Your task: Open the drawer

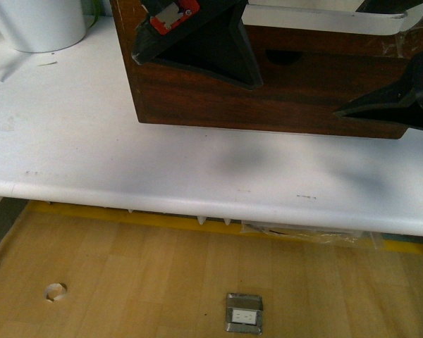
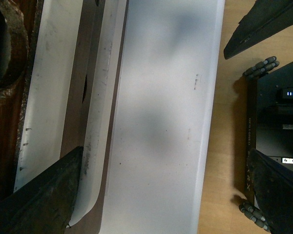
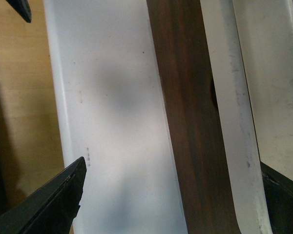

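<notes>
The drawer is a dark brown wooden front in a box on the white table, with a half-round notch in its top edge. Its long white handle runs along the top. My left gripper is open over the drawer's left part; in the left wrist view one finger is over the handle end. My right gripper is open at the drawer's right end; in the right wrist view its jaws straddle the drawer front and the handle, without touching them.
A white round container stands at the back left of the table. The table's front edge runs across the view, with wooden floor and a metal floor plate below. The robot's base shows beside the table.
</notes>
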`<action>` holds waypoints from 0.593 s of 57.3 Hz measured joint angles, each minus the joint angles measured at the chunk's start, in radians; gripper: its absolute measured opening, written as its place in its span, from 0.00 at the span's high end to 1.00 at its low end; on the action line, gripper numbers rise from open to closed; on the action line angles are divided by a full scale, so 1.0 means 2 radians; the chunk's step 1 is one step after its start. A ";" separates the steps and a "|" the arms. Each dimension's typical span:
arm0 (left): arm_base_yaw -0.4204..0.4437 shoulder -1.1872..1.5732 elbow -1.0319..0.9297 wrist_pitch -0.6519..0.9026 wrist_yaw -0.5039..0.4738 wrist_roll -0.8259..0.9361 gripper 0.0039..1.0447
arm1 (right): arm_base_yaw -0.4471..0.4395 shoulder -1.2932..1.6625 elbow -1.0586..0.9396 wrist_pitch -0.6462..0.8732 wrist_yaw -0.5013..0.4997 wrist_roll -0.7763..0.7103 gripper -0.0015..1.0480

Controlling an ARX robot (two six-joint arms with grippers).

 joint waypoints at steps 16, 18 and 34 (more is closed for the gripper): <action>-0.009 -0.041 -0.044 -0.019 -0.004 0.026 0.06 | 0.006 -0.042 -0.030 -0.045 -0.022 -0.038 0.09; -0.011 -0.046 -0.051 -0.019 -0.004 0.027 0.06 | 0.007 -0.049 -0.035 -0.053 -0.023 -0.043 0.09; -0.029 -0.100 -0.100 -0.033 -0.005 0.038 0.06 | 0.022 -0.110 -0.068 -0.081 -0.043 -0.073 0.09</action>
